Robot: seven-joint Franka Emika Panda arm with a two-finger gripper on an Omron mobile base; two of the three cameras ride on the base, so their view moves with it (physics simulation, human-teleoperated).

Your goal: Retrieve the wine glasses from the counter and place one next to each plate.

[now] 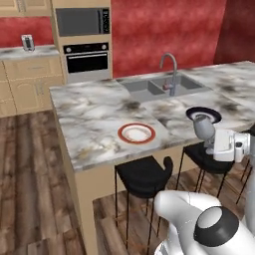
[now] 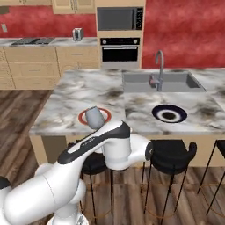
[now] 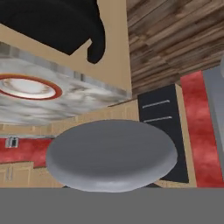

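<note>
Arm: my white arm rises from the base, elbow bent, forearm reaching out level over the black stools [image 1: 144, 175] at the near edge of the island.
Gripper: my gripper [image 1: 209, 142] is closed as far as it goes on the translucent grey-blue stemmed wine glass [image 1: 204, 126]; my fingertips are hidden behind the glass's round foot [image 3: 112, 155] in the hand view.
Glass: held in the air, bowl tilted, above the island's near edge.
White plate with orange-red rim [image 1: 136, 133]: lying flat on the marble island top [image 1: 94, 117], near the front edge.
Dark navy plate with white ring [image 2: 169, 113]: flat on the island, in front of the grey sink [image 2: 156, 82].
Far wall: marble counter [image 2: 52, 42] over tan cabinets, red wall behind.
</note>
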